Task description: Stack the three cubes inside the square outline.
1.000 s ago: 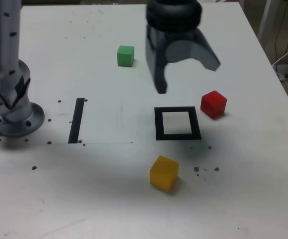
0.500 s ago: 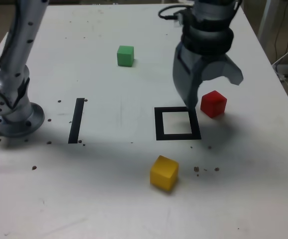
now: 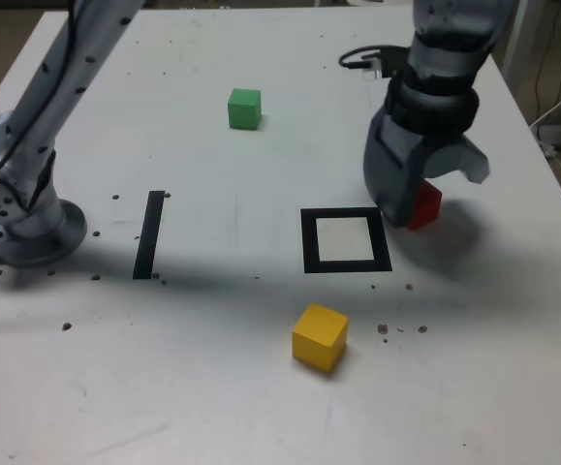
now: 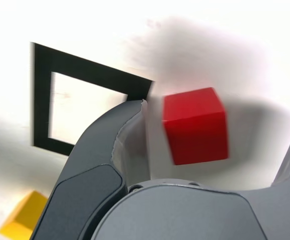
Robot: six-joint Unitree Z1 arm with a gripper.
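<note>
The gripper (image 3: 418, 205) hangs low over the table (image 3: 261, 387) with its jaws spread wide, the red cube (image 4: 196, 126) sitting between them and apparently not yet pinched, though the wrist view is blurred. The square outline (image 3: 346, 240) lies just beside one finger. The yellow cube (image 3: 320, 336) rests beyond that square, and the green cube (image 3: 244, 108) sits well away from the gripper.

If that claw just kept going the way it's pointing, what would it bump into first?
Most likely the red cube. The gripper points down at the table with its jaws open, and the wrist view shows the cube between them. How much gap remains above the table is hard to judge.
</note>
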